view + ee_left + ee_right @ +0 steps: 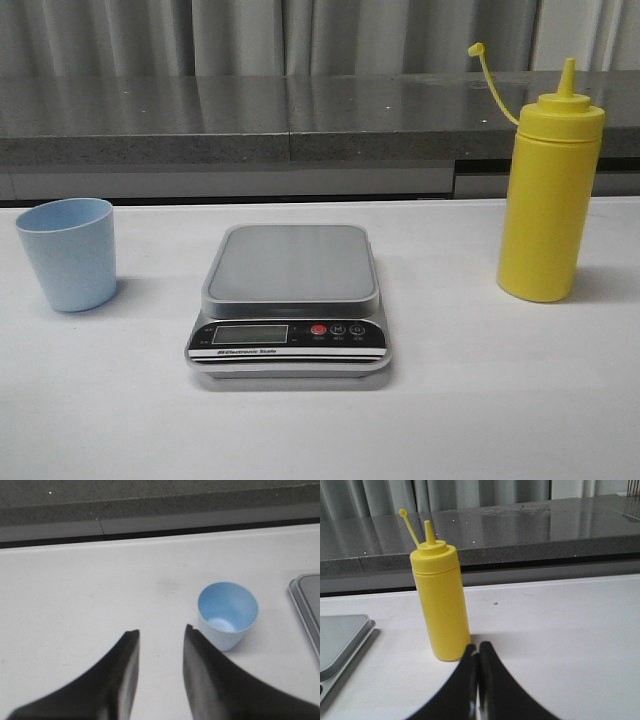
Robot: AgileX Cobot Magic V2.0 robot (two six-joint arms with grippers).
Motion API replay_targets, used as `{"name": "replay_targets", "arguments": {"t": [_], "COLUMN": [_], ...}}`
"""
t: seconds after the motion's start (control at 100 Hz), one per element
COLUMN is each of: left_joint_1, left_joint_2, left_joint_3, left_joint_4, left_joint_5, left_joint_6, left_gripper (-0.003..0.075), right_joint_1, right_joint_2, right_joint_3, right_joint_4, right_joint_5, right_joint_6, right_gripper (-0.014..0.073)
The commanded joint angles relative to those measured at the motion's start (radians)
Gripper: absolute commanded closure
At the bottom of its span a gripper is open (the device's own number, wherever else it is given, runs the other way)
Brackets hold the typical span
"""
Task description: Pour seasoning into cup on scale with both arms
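Black panel of scale (288,300) reads "Electronic Scale" (platform bare)

My fingers (122,680) look matt black plastic. Cup (68,253): smooth pale blue plastic, dull. Bottle (548,190): smooth yellow plastic, slight sheen. Scale (290,300): brushed silver metal top, glossy black panel. Table (500,400): matt white. Ledge (250,120) behind: polished speckled grey stone.

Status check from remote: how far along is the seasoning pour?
Nothing looks done. The cup stands on the table left of the scale, whose platform is bare. The seasoning bottle stands upright on the right, uncapped and ungripped. The left hand is open near the cup; the right hand is shut near the bottle. Cup placement, gripping and pouring remain.
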Motion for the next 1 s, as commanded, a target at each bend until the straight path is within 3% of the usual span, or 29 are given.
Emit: {"name": "replay_targets", "arguments": {"t": [0.0,0.07,0.42,0.68,0.99], "left_joint_1": [0.002,0.002,-0.023,-0.093,-0.097], "left_joint_2": [0.076,0.144,0.474,0.657,0.823], "left_joint_3": [-0.078,-0.117,-0.336,-0.465,-0.554], "left_joint_4": [-0.005,-0.028,-0.104,-0.1,-0.1], "left_joint_5": [-0.056,-0.048,0.191,0.204,0.205], "left_joint_6": [0.001,0.001,0.001,0.001,0.001], "left_gripper": [0.0318,0.028,0.0279,0.0279,0.0279], "right_joint_1": [0.0,0.0,0.0,0.0,0.0], "right_joint_2": [-0.023,-0.023,-0.023,-0.023,-0.023], "right_joint_3": [-0.018,-0.018,-0.018,-0.018,-0.018], "right_joint_4": [0.003,0.003,0.003,0.003,0.003], "right_joint_5": [-0.082,-0.082,-0.082,-0.082,-0.082], "right_joint_6": [0.0,0.0,0.0,0.0,0.0], "right_gripper": [0.0661,0.0661,0.0661,0.0661,0.0661]}}
